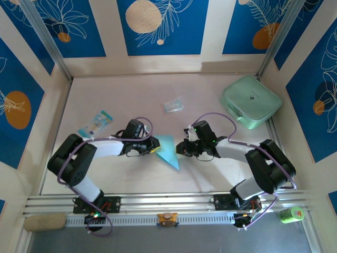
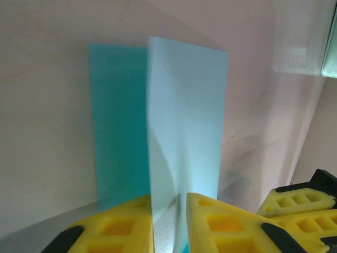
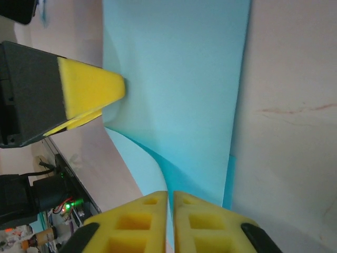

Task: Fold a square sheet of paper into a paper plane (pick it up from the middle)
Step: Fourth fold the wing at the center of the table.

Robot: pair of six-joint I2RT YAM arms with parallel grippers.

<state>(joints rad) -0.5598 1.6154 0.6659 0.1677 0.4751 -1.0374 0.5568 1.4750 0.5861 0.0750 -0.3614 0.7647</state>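
So, left gripper [image 2: 169,204] is closing on the folded sheet of paper [image 2: 184,116] between its jaws. Opposite, right gripper [image 3: 171,199] clamps it (jaws nearly touching).

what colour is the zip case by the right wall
The case is mint green, best seen in the top view.

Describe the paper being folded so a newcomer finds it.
On the pale table, look between the left gripper and right gripper. The thin light-blue paper sheet there is plain and pointed, unlike the printed packet and clear wrapper farther back.
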